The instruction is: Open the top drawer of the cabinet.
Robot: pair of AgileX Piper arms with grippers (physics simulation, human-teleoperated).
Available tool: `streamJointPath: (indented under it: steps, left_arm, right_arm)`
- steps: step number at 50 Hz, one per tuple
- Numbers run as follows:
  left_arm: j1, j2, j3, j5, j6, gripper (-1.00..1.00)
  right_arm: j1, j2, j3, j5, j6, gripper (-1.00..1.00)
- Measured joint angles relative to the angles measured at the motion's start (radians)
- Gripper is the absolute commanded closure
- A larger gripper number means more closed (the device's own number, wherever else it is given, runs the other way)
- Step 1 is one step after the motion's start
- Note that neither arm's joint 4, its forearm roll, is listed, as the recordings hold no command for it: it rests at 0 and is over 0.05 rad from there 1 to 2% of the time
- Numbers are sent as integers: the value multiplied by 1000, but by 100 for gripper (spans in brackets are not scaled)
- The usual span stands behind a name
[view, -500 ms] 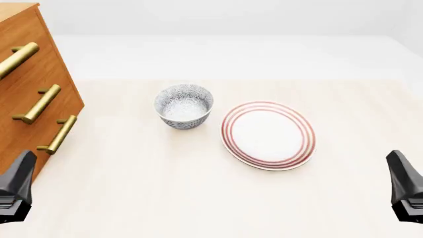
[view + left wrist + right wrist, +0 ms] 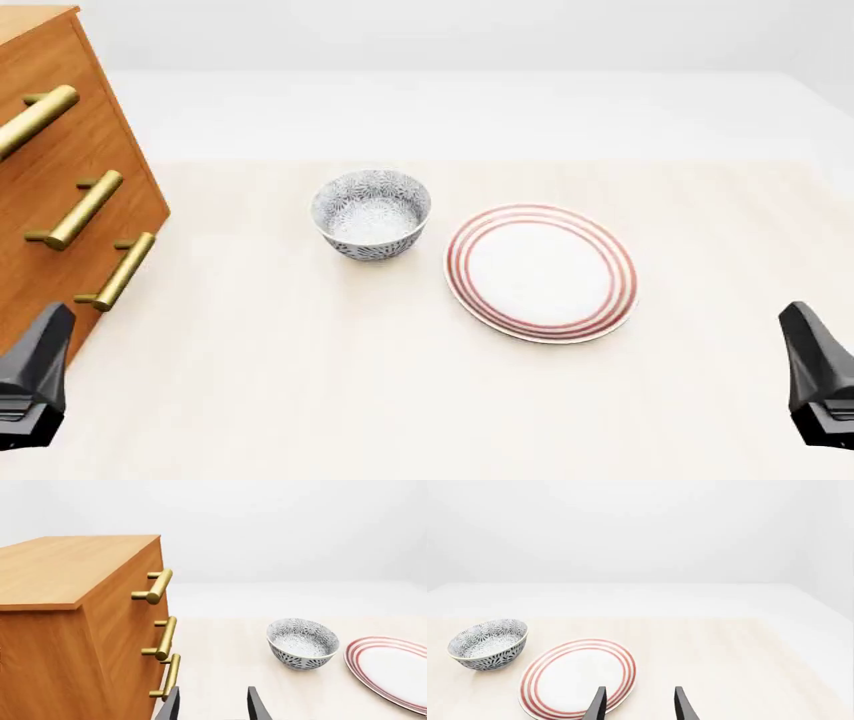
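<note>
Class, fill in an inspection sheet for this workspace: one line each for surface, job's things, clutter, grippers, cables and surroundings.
Surface: pale wood table, bare between the objects.
Job's things: cabinet at far left; top drawer looks shut, its brass handle untouched; two lower drawers look shut too.
Clutter: patterned bowl upright and empty; red-ringed plate flat, to its right, apart from it.
Grippers: left gripper open, holding nothing, low near the cabinet's front; right gripper open, holding nothing, near the plate's edge.
Cables: nothing seen.
Surroundings: plain white backdrop, nothing else seen.
</note>
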Motion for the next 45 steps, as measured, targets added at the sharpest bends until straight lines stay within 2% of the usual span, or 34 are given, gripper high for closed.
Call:
streamJointPath:
  steps: [11, 22, 45]
  left_arm:
    - [14, 57, -21, -25, 98, -100]
    - [23, 165, -48, -66, 266, -100]
    - [-1, 286, -164, 4, 601, -100]
  right_arm:
    - [0, 1, 0, 0, -1, -100]
    - [0, 1, 0, -1, -1, -100]
    - [0, 1, 0, -1, -1, -100]
